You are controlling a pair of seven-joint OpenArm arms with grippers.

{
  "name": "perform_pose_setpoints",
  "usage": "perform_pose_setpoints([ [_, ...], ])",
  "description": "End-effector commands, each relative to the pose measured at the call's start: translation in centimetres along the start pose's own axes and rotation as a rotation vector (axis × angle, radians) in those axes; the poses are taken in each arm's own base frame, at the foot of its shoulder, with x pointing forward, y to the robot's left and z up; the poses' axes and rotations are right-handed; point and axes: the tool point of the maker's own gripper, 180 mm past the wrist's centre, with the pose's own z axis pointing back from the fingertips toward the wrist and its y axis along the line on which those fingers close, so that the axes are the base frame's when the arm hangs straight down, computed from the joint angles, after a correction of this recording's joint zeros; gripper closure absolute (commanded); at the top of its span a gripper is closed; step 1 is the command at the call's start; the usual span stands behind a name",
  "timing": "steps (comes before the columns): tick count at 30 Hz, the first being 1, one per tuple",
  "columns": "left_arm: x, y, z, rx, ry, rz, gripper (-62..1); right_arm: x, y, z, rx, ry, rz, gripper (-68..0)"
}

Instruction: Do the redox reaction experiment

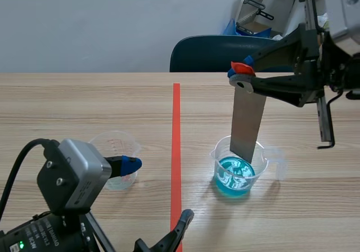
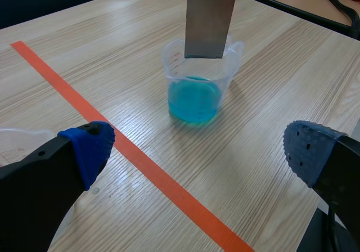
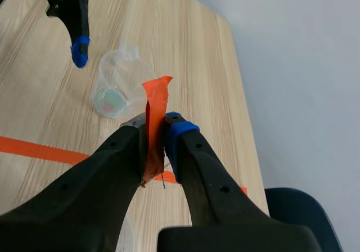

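A grey metal strip (image 1: 247,125) with orange tape on its top end hangs upright from my right gripper (image 1: 242,69), which is shut on the taped end (image 3: 154,125). The strip's lower end (image 2: 207,21) sits in the mouth of a clear beaker (image 1: 239,167) holding blue liquid (image 2: 194,97), just above the liquid. My left gripper (image 2: 197,151) is open low over the table, left of the blue beaker. One of its blue pads (image 1: 130,163) is beside a clear beaker (image 1: 115,159) with a little pale liquid in it. In the right wrist view, that beaker (image 3: 119,88) lies far below.
An orange tape line (image 1: 176,151) runs down the table between the two beakers. A dark blue chair (image 1: 219,52) stands behind the far edge. Black cables (image 2: 292,7) lie on another surface past the table's edge.
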Motion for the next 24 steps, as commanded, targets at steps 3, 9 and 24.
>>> perform_pose_setpoints([
  [3,1.2,0.0,-0.2,0.003,-0.044,-0.002,-62.3,-0.4,-1.2,0.3,-0.043,-0.005,0.010,-0.8],
  [9,1.2,0.0,-0.2,0.003,-0.044,-0.002,-62.3,-2.3,-0.9,-0.2,-0.056,0.023,-0.012,-0.8],
  [24,1.2,0.0,-0.2,0.003,-0.043,-0.002,-62.3,-6.4,0.3,-1.3,-0.077,0.079,-0.091,-0.8],
])
